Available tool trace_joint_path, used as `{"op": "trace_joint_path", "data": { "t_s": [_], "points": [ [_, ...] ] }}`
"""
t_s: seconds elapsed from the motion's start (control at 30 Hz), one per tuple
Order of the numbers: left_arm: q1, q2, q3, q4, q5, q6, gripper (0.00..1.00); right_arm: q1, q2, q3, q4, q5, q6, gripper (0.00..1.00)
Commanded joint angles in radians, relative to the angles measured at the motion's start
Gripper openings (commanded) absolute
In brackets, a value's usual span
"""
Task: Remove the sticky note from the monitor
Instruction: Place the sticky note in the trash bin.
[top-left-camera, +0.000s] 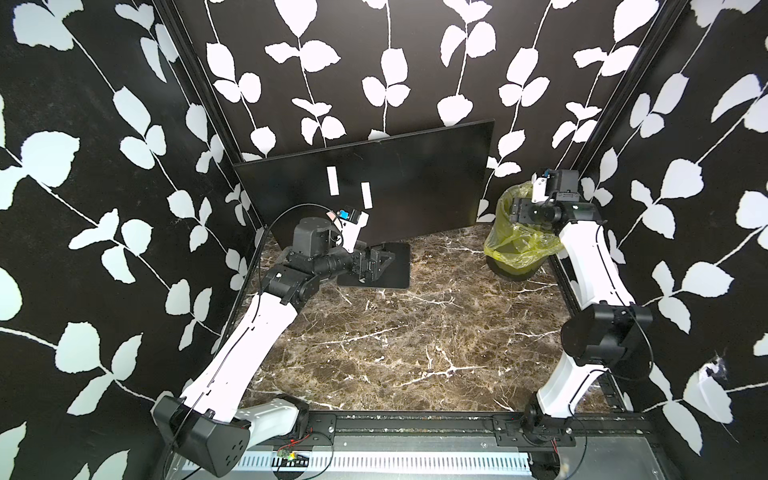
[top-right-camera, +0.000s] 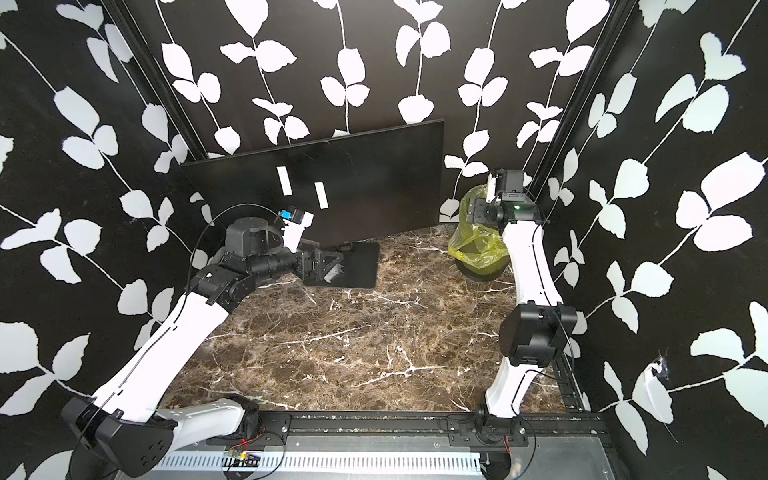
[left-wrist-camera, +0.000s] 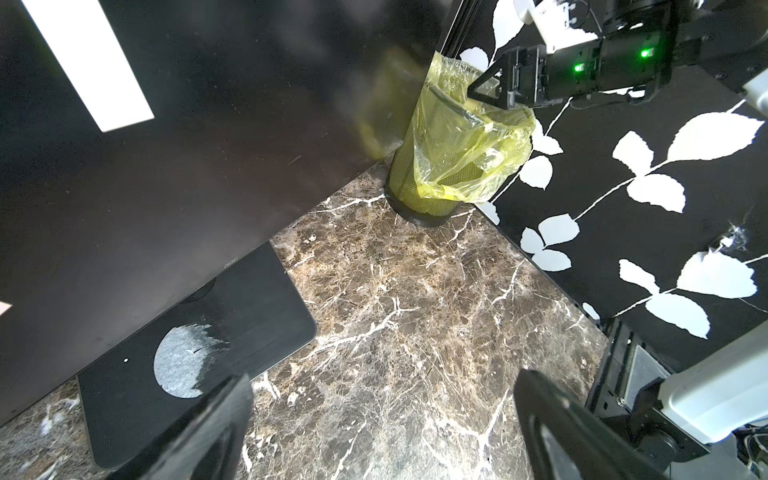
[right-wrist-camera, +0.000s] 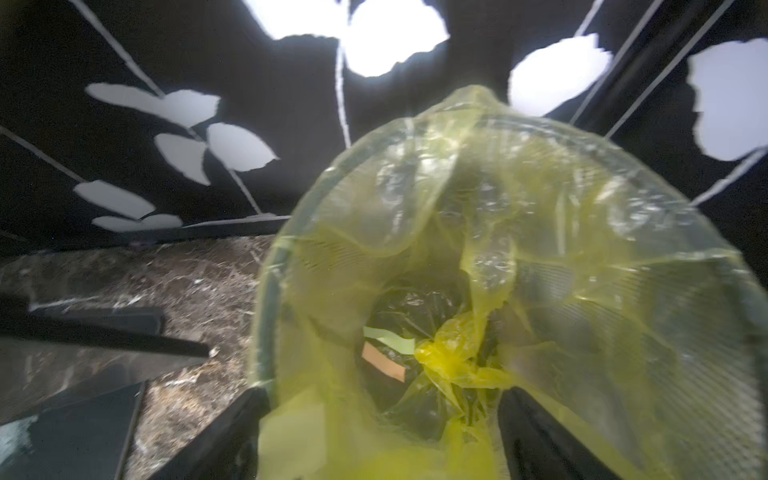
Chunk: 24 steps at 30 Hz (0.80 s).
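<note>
The monitor (top-left-camera: 415, 183) (top-right-camera: 374, 178) (left-wrist-camera: 208, 166) stands at the back on its flat base (top-left-camera: 395, 266) (left-wrist-camera: 257, 299). Two white strips (top-left-camera: 333, 180) (top-left-camera: 366, 195) show on the screen; I cannot tell whether they are paper or reflections. My right gripper (top-left-camera: 512, 211) (top-right-camera: 468, 212) (right-wrist-camera: 382, 440) hangs open over the bin. A blurred, pale yellow-green sticky note (right-wrist-camera: 291, 432) sits beside one of its fingers, above the bin mouth. I cannot tell whether the two touch. My left gripper (top-left-camera: 374, 266) (top-right-camera: 322, 266) (left-wrist-camera: 386, 432) is open and empty, raised in front of the monitor.
A mesh bin (top-left-camera: 515, 249) (top-right-camera: 478, 257) (left-wrist-camera: 436, 174) (right-wrist-camera: 266, 291) lined with a yellow bag stands in the back right corner. A pale green strip (right-wrist-camera: 388, 338) and an orange note (right-wrist-camera: 382, 361) lie at its bottom. Patterned walls close in three sides of the marble table (top-left-camera: 415, 340).
</note>
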Motion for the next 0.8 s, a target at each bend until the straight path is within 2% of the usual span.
{"op": "trace_joint_path", "data": {
  "t_s": [0.0,0.17,0.53,0.67,0.77],
  "points": [
    [0.004,0.001,0.019,-0.019,0.012,0.006,0.99,0.014,-0.025,-0.028,0.056,-0.048,0.013,0.88],
    [0.003,0.011,0.022,-0.017,0.016,0.006,0.99,0.025,-0.049,-0.064,0.076,-0.082,0.018,0.88],
    [0.004,0.026,0.032,-0.016,0.024,0.003,0.99,0.056,-0.155,-0.118,0.104,0.008,-0.05,0.87],
    [0.005,0.023,0.046,-0.021,0.022,0.005,0.99,0.117,-0.202,-0.08,0.113,0.006,-0.08,0.86],
    [0.004,0.004,0.046,-0.041,0.011,0.012,0.99,0.202,-0.232,-0.055,0.123,-0.079,-0.065,0.82]
  ]
}}
